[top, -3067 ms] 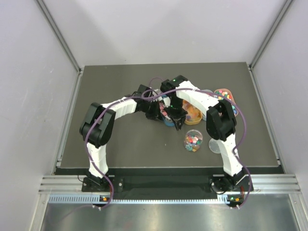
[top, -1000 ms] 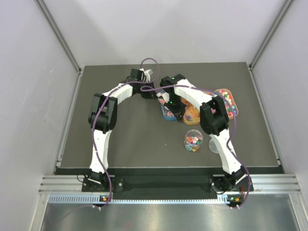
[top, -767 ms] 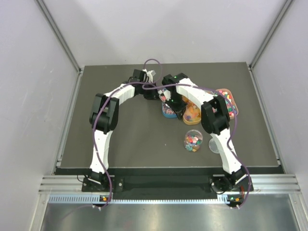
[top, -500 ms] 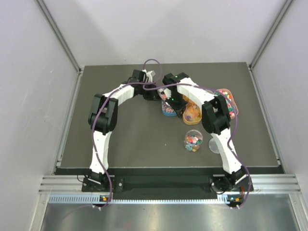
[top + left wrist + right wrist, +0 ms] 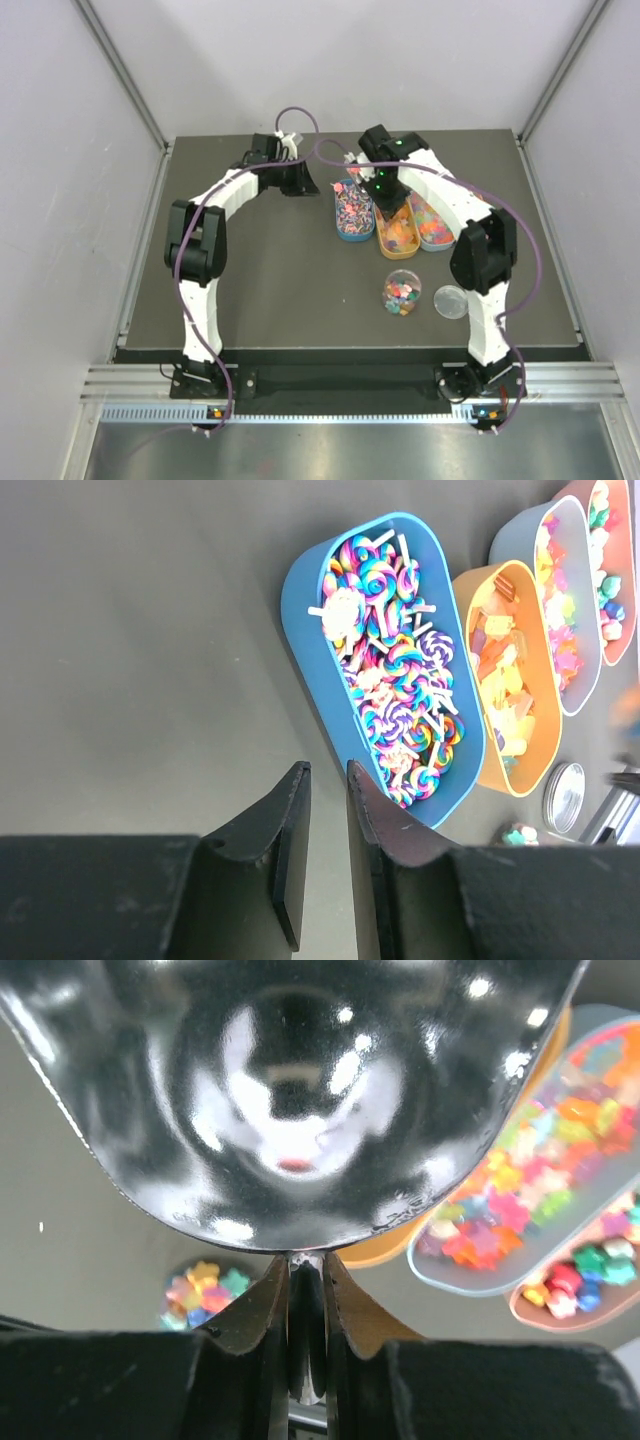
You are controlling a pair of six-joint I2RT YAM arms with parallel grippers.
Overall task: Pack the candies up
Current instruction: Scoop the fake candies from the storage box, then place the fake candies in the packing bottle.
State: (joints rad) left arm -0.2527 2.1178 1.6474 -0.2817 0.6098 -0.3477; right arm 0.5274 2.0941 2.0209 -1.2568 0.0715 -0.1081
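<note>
Top external view: candies (image 5: 353,208) in oval trays (image 5: 355,238) at one o'clock on tabletop (image 5: 260,270).
Right hand (image 5: 305,1260) clamped on silver scoop (image 5: 290,1110); left hand (image 5: 325,780) slightly apart, empty.

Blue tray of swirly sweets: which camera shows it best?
Left wrist view: the blue tray and its sweets appear close and sharp. The top view shows it tiny; the right wrist view, mostly scoop, misses it.
</note>
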